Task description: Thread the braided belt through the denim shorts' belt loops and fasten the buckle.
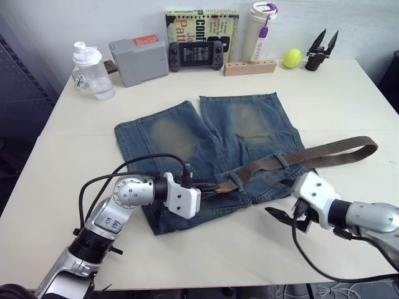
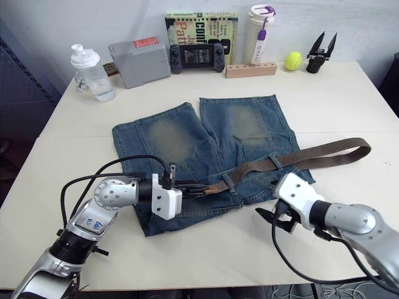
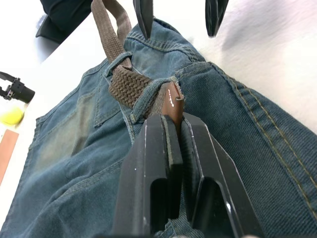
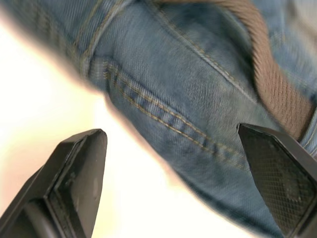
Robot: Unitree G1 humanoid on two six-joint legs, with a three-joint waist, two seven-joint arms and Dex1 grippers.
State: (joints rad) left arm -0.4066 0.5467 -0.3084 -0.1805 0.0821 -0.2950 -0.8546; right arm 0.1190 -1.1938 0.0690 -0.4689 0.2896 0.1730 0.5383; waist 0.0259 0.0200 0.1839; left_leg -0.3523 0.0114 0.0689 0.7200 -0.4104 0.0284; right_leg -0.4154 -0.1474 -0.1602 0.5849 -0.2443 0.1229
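Nearest, the right gripper [image 1: 288,216] hovers with jaws spread just off the near right waistband of the denim shorts [image 1: 206,156]. Left gripper [image 1: 209,186] clenches the tan tip of the braided belt [image 1: 324,152], threaded through 2 belt loops [image 1: 235,182]. Far behind: bottle [image 1: 90,70], grey box [image 1: 137,59], ball [image 1: 292,58].

Left end effector [image 1: 209,187] clamped shut, arm bent inward; right end effector [image 1: 285,218] spread wide.

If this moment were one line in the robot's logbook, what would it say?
left gripper: shut on braided belt tip, at belt loop | right gripper: open beside denim shorts | buckle: unfastened
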